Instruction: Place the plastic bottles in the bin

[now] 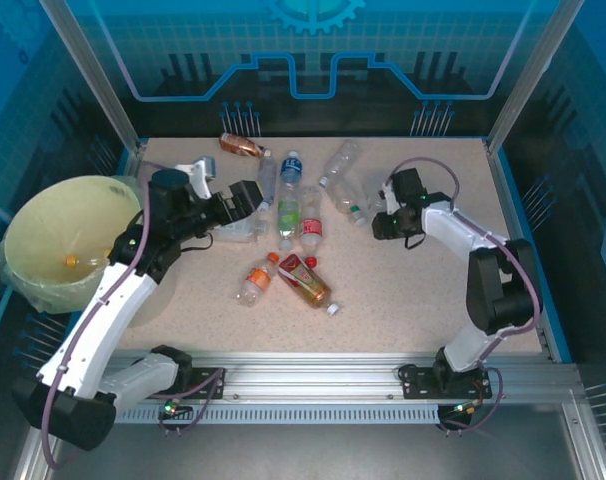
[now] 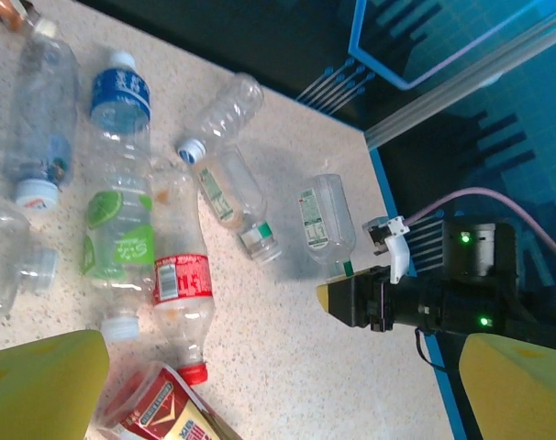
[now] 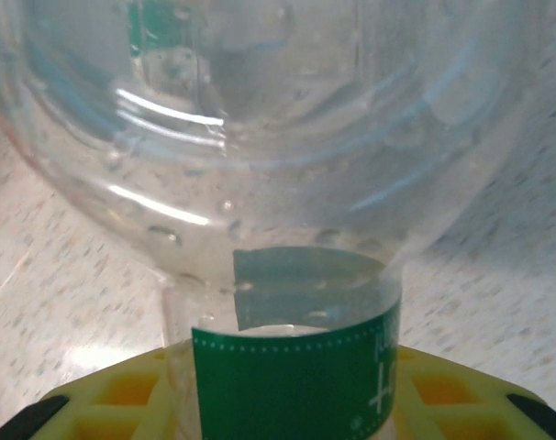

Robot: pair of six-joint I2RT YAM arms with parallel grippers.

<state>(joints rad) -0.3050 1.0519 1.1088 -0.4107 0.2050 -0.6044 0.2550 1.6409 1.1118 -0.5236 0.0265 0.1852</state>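
One bottle [image 3: 287, 137] sits neck-clamped in the right gripper [image 1: 379, 224], left gripper [image 1: 247, 200] spread wide; next probably needs a lift across to the bin [image 1: 53, 225].

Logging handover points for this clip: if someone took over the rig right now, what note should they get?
Left gripper: open, empty, above the loose bottles.
Right gripper: fingers shut on the neck of a clear green-labelled bottle.
Done: one bottle lies in the bin.
Left: bin the held bottle, then the loose ones.
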